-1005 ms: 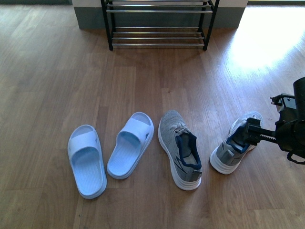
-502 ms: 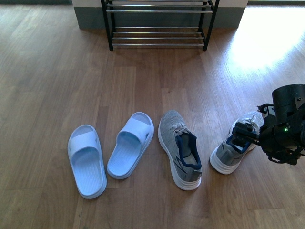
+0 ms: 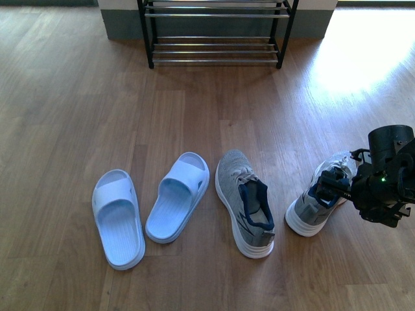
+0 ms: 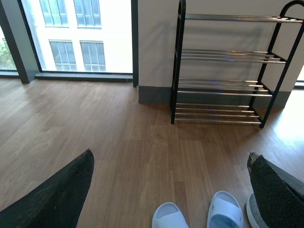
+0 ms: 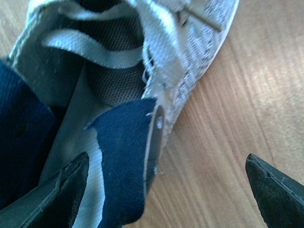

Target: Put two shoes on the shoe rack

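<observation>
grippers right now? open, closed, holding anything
left gripper: open, holding nothing
right gripper: open, straddling the grey sneaker at its collar, not gripping

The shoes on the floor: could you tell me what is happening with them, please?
The right claw, open, straddles the collar of the right-hand grey sneaker, which sits on the floor. The other sneaker, the left blue slide and the right blue slide lie untouched nearby; the shoe rack stands beyond them.

Left pincer [image 4: 170, 157] and right pincer [image 5: 165, 164] gape wide.
</observation>
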Robot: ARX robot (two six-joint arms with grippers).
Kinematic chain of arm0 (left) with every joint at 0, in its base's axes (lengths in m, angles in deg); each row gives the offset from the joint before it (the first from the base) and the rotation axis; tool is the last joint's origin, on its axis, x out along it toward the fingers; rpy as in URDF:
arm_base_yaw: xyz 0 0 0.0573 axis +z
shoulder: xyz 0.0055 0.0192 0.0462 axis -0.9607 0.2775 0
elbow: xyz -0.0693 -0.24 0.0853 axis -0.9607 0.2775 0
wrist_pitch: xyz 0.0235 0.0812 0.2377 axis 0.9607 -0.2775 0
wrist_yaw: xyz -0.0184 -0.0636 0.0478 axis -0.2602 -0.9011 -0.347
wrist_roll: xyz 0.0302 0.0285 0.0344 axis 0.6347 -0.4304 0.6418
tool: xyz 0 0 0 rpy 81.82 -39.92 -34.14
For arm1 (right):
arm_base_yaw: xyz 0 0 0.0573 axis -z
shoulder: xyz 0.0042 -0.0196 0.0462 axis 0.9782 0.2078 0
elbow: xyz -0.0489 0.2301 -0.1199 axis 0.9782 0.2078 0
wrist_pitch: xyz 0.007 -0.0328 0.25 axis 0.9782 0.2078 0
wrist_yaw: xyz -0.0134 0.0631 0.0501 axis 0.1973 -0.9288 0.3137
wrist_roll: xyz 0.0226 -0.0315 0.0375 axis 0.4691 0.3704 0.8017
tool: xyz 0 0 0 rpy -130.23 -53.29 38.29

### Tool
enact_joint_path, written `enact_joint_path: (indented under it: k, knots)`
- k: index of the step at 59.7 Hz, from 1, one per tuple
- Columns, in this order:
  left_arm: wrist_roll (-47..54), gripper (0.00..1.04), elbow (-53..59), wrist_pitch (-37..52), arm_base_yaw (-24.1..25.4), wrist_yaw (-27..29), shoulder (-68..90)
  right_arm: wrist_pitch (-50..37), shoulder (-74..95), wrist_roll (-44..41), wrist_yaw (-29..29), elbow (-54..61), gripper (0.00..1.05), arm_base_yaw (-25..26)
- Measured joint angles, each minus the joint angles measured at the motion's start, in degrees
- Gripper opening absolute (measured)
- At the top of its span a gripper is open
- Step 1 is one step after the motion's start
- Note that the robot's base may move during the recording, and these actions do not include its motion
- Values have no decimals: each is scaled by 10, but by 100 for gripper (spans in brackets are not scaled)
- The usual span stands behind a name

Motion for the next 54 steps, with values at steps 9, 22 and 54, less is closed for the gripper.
enact_joint_path:
  k: [9, 22, 54]
  knots:
    - [0, 95, 0, 0, 0, 0, 0, -6, 11, -9, -4, -6, 96, 9]
    - [0, 95, 0, 0, 0, 0, 0, -19, 19, -9, -7, -7, 96, 14]
    - [0, 95, 0, 0, 0, 0, 0, -29, 20, -10, -27, -10, 24, 16]
